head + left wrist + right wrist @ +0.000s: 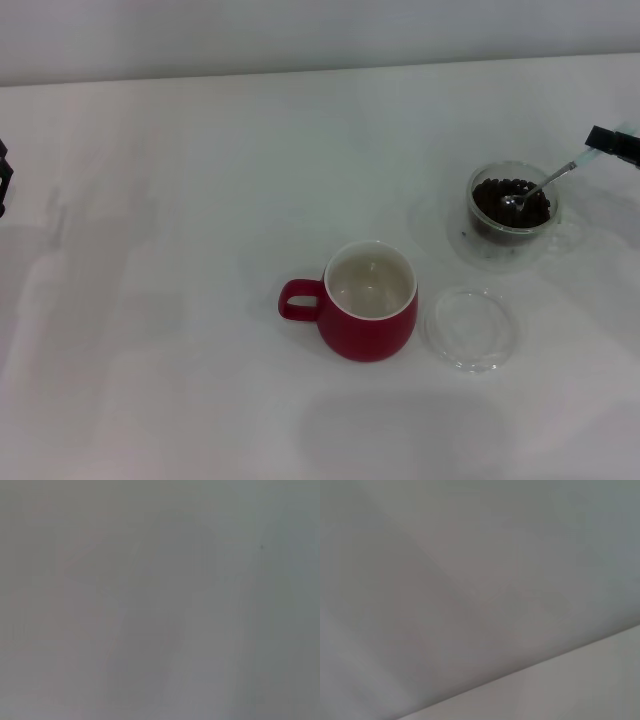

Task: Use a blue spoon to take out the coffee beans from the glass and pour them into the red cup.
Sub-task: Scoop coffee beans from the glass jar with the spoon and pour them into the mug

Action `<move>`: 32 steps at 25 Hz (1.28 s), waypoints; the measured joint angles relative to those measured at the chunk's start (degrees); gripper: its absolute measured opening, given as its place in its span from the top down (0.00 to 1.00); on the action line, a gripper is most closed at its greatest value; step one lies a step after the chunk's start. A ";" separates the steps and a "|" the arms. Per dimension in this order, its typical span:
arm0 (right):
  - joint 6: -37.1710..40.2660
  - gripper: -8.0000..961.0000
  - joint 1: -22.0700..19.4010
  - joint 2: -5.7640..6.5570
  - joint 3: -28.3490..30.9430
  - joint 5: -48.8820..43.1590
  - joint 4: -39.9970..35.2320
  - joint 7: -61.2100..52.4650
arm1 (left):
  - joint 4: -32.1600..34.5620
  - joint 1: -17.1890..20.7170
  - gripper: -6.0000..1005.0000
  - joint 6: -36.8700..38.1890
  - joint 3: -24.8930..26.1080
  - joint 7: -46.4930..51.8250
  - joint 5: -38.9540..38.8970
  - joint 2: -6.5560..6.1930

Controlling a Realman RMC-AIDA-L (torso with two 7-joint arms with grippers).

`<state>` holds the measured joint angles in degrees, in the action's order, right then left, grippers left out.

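The right tool (607,141) is seen at the right edge of the head view, in the upper right of the frame, as a dark part reaching in from the side. It is closed on the pale handle end of the blue spoon (540,186). The spoon is held slanted, its handle running up and to the right toward the tool and its silver bowl lowered into the glass (514,212).

The bowl of the spoon rests among the coffee beans (490,198), which fill the glass as a dark mass. The glass stands upright on the bench (200,200) at the right of the frame.

The red cup (368,315) stands upright below and to the left of the glass, near the centre of the frame and apart from it. Its handle points to the left, and its white inside is shown without beans. A flat clear dish (472,329) lies on the bench just beside the red cup, on its right, below the glass.

The left tool (4,178) is visible only as a dark sliver at the left edge of the frame, well apart from all objects; its state cannot be told.

Only plain grey surface is shown in both wrist views.
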<state>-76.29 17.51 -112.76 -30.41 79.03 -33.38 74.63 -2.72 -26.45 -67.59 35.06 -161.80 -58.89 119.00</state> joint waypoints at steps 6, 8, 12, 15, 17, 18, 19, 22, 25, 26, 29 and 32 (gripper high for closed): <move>0.88 0.84 0.02 0.35 0.00 -0.40 0.75 -2.82 | 0.07 -0.30 0.44 0.00 0.00 0.00 0.00 0.00; 1.59 0.84 0.03 0.35 0.00 -0.65 0.76 -3.99 | 0.09 -0.39 0.44 0.15 0.00 0.00 0.00 0.00; 2.48 0.84 0.06 0.11 0.00 -0.73 0.78 -6.55 | 0.09 -0.55 0.44 0.57 0.00 0.00 0.00 0.00; 2.52 0.84 0.07 0.06 0.00 -0.73 0.82 -7.20 | 0.15 -0.56 0.44 0.60 0.00 0.00 0.00 0.00; 2.54 0.84 0.08 0.05 0.07 -0.73 0.93 -7.67 | 0.19 -0.55 0.44 0.63 0.00 0.00 0.00 -0.04; 2.54 0.84 0.11 0.05 0.15 -0.73 1.07 -7.89 | 0.19 -0.55 0.44 0.64 0.00 0.00 0.00 -0.07; 2.53 0.84 0.16 0.05 0.24 -0.73 1.40 -8.06 | 0.19 -0.55 0.44 0.67 0.00 0.00 0.00 -0.08; 2.34 0.84 0.37 0.28 0.48 -0.52 2.54 -8.25 | 0.19 -0.54 0.44 0.70 0.00 0.00 -0.04 -0.09; 2.15 0.84 0.30 0.31 0.63 -0.28 2.76 -8.26 | 0.19 -0.53 0.44 0.71 0.00 0.00 -0.06 -0.09; 2.08 0.84 0.25 0.31 0.71 -0.22 2.77 -8.27 | 0.19 -0.53 0.44 0.71 0.00 0.00 -0.06 -0.09; 2.01 0.84 0.00 0.29 1.45 -0.17 2.79 -8.27 | 0.18 -0.53 0.44 0.71 0.00 0.00 -0.08 -0.09; 1.85 0.84 -0.19 0.29 2.07 -0.15 2.80 -8.28 | 0.17 -0.50 0.44 0.71 0.00 0.00 -0.08 -0.09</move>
<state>-74.44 17.32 -112.47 -28.35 78.89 -30.59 66.35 -2.55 -26.95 -66.88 35.07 -161.80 -58.97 118.91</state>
